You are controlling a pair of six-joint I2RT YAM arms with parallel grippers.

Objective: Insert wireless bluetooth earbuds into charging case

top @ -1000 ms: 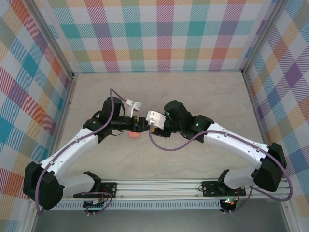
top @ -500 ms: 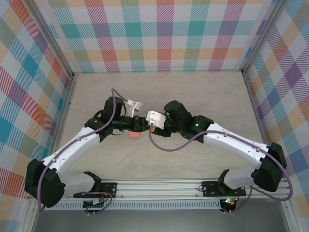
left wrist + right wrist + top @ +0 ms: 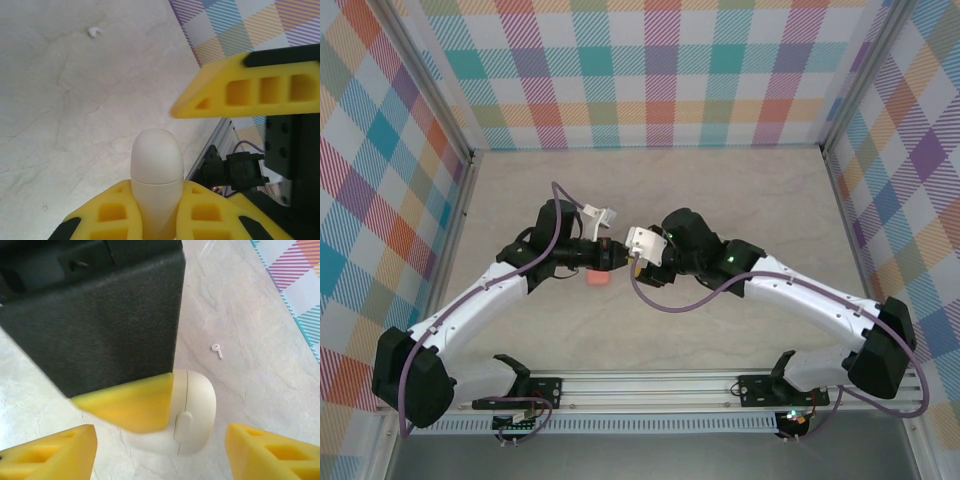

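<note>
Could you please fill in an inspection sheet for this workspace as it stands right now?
Surface: pale marbled table.
Job's things: white case, apparently closed, gripped at its lower end; two white earbuds lying loose on the table; a coral-pink item partly under the left arm, too hidden to identify.
Clutter: nothing seen.
Grippers: left claw shut on the white case; right claw open, its fingers either side of the case and apart from it.
Cables: purple cables run along both arms and loop loose near the wrists.
Surroundings: checked walls on three sides; metal rail at the near edge.
</note>
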